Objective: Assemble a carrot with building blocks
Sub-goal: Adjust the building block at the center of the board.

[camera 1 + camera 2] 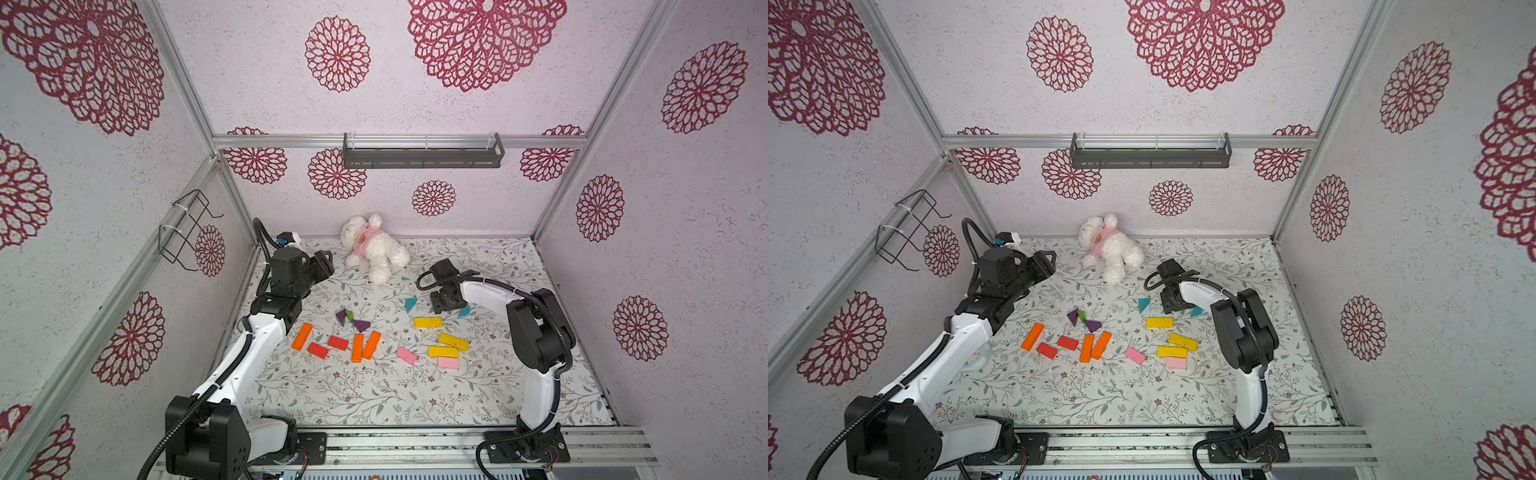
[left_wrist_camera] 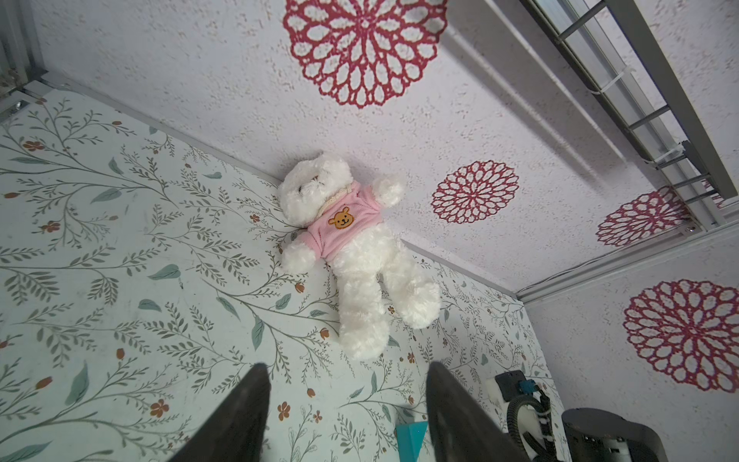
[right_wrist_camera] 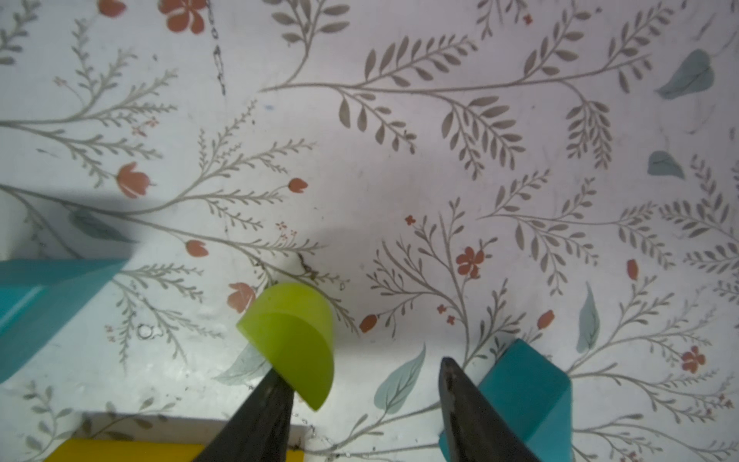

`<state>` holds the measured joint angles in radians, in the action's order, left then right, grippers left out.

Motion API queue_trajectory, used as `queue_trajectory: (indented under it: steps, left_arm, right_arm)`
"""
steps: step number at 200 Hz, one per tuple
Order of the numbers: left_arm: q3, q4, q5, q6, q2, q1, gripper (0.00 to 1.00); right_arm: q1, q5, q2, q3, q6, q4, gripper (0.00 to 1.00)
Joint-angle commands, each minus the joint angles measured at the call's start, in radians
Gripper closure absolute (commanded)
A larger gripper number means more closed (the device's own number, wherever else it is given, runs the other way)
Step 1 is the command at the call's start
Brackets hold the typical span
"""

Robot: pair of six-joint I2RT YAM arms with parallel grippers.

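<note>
Nothing is assembled: the building blocks point(image 1: 357, 348) lie scattered across the centre of both top views. The right gripper point(image 3: 360, 368), jaws apart and empty, hangs low with a lime-green piece point(image 3: 292, 340) just outside one finger, at lower centre of the right wrist view. A first pick seems in hand, and the jaws must sidestep to bracket it before closing. The left gripper point(image 2: 347, 365) is also apart and empty.

the floral table point(image 1: 374, 399) carries scattered building blocks point(image 1: 357, 348) and a plush bear point(image 1: 374, 249) (by the back wall).
</note>
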<state>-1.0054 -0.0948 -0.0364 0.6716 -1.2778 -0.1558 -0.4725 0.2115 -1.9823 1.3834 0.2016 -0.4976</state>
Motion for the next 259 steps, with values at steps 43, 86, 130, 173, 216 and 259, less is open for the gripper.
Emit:
queue_trajectory:
  steps: [43, 86, 130, 173, 216, 259]
  left_arm:
    - [-0.006, 0.023, 0.0, 0.013, -0.003, 0.009, 0.36]
    - [-0.005, 0.024, -0.003, 0.016, -0.006, 0.009, 0.36]
    - [-0.006, 0.024, -0.002, 0.016, -0.005, 0.009, 0.36]
    - [-0.006, 0.025, -0.008, 0.018, -0.007, 0.009, 0.36]
    - [-0.007, 0.033, -0.024, 0.029, -0.014, 0.009, 0.36]
    - [-0.006, 0.038, -0.042, 0.039, -0.011, 0.006, 0.37]
  right_arm:
    - [0.026, 0.009, 0.005, 0.006, -0.019, -0.018, 0.42]
    - [0.036, 0.017, 0.005, 0.005, -0.019, -0.02, 0.42]
    - [0.039, 0.026, -0.009, 0.012, -0.021, -0.024, 0.42]
    - [0.035, -0.006, 0.035, -0.002, -0.015, -0.024, 0.42]
    - [0.032, -0.019, 0.236, -0.074, 0.006, -0.023, 0.35]
    - [0.086, -0.05, 0.306, -0.23, 0.022, 0.004, 0.28]
